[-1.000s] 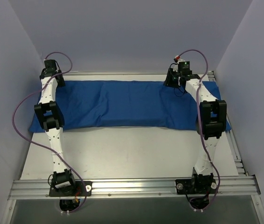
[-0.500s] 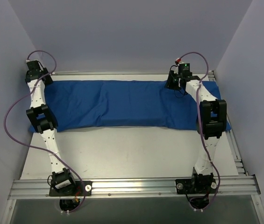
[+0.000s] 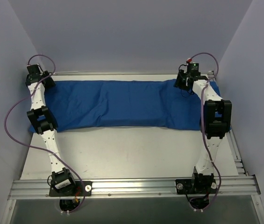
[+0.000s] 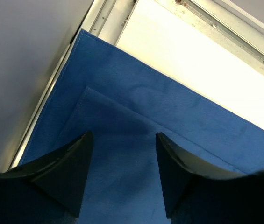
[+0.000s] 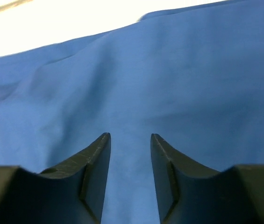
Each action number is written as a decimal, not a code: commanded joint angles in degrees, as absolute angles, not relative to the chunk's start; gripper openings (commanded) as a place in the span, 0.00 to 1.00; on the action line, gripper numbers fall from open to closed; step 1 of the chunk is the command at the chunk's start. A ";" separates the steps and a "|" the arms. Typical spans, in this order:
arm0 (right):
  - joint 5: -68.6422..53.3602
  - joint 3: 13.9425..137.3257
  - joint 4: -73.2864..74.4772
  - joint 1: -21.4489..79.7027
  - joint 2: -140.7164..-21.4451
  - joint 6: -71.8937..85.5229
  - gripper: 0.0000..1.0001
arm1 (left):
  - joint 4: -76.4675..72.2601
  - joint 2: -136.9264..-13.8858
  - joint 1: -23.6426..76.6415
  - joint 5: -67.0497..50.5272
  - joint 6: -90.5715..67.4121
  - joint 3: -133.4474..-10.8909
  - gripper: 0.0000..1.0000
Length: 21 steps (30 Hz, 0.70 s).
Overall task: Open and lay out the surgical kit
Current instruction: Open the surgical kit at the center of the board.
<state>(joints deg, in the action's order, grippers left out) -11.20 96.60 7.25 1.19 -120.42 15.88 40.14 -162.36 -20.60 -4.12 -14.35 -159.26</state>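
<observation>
Folded blue cloth wrap (image 3: 122, 105) stretched across the white counter (image 3: 132, 149) toward 12 o'clock, left claw (image 4: 123, 137) at 10 o'clock over its corner, right claw (image 5: 130, 136) at 2 o'clock above the cloth, both with jaws apart and empty

Whatever the blue wrap (image 3: 122, 105) holds is covered; I see only bulging cloth. From above, both sets of jaws are tucked out of sight under their own wrists at the far corners, and the right arm (image 3: 215, 119) blocks the wrap's right end. On both wrist cameras the wrap runs off the frame, and the right view is soft up close.
</observation>
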 commanded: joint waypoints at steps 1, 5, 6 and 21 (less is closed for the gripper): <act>-4.68 100.44 10.79 -5.60 -119.18 19.15 0.43 | 40.34 -161.46 -22.06 -4.66 -16.00 -160.14 0.57; 3.23 101.60 12.30 -8.34 -119.71 18.90 0.52 | 40.25 -161.28 -21.97 -5.36 -15.91 -159.96 0.27; 5.25 101.86 12.04 -9.57 -120.32 18.72 0.53 | 40.34 -161.19 -21.89 -5.62 -15.91 -159.70 0.17; 13.71 135.34 13.19 -14.85 -147.56 20.30 0.63 | 41.13 -159.35 -22.41 -5.27 -12.22 -159.00 0.02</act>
